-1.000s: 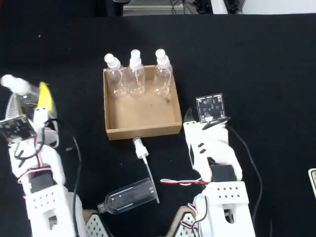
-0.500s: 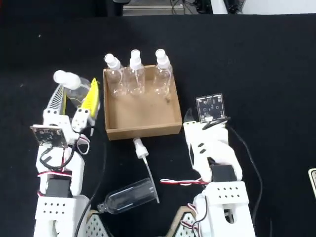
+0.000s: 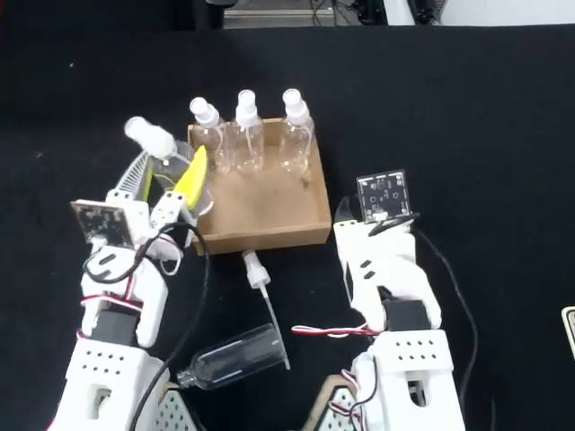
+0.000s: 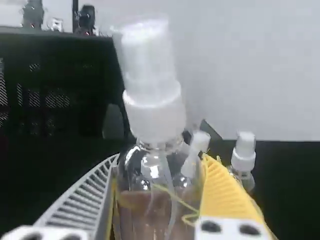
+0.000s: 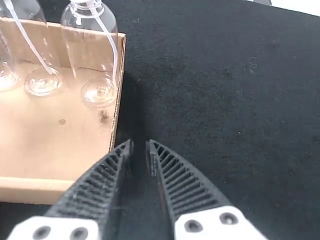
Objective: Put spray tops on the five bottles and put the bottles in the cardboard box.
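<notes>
My left gripper [image 3: 169,166] is shut on a clear bottle [image 3: 171,171] with a white spray top [image 3: 148,137], held tilted over the left wall of the cardboard box [image 3: 260,215]. In the left wrist view the bottle [image 4: 150,175] sits between the grey and yellow fingers. Three capped bottles [image 3: 247,130] stand along the box's back wall. On the black table in front of the box lie a loose spray top [image 3: 258,272] and an uncapped bottle [image 3: 235,355] on its side. My right gripper [image 5: 139,146] is shut and holds nothing, just off the box's front right corner [image 5: 116,145].
A red and white cable [image 3: 323,332] lies by the right arm's base. A pale object [image 3: 568,325] sits at the table's right edge. The box's front half [image 5: 55,135] is bare cardboard.
The left arm has swung right with the capped bottle, from the far left of the table to the box's left wall. The right arm has not moved.
</notes>
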Controlling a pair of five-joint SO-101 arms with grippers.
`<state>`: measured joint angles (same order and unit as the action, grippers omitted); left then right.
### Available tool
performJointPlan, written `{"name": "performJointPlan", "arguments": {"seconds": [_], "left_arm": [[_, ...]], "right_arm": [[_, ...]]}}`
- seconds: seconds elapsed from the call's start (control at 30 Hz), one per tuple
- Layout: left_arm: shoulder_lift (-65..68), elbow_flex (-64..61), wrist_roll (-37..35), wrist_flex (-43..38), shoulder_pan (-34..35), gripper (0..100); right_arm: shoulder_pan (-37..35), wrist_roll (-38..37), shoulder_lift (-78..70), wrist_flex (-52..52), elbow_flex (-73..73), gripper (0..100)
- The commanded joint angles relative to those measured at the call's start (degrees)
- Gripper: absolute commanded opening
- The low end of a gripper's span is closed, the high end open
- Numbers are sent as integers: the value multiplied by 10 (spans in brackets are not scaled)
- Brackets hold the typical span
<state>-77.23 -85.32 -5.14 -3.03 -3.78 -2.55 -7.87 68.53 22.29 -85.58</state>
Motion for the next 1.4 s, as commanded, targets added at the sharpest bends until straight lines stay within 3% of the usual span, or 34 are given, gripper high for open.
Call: {"name": "performJointPlan", "arguments": {"seconds": [0.0, 0.3, 0.47, 0.53, 0.97, 1.17, 1.37], "left_arm": [[19, 41, -10, -2, -13, 29], [29, -7, -5, -4, -22, 29], [34, -87, -4, -163, -20, 30], [34, -112, -4, -190, -17, 30], [35, -103, -6, -170, -22, 30], [35, -36, -10, -48, -74, 30], [35, -38, -4, -59, -41, 30]], "right_arm": [[8, 1, 8, -18, 2, 25], [8, 0, 8, -18, 4, 25], [7, 0, 8, -18, 4, 25], [7, 0, 8, -18, 4, 25], [6, 0, 8, -18, 4, 25], [5, 0, 8, -18, 5, 25], [5, 0, 8, -18, 5, 25]]}}
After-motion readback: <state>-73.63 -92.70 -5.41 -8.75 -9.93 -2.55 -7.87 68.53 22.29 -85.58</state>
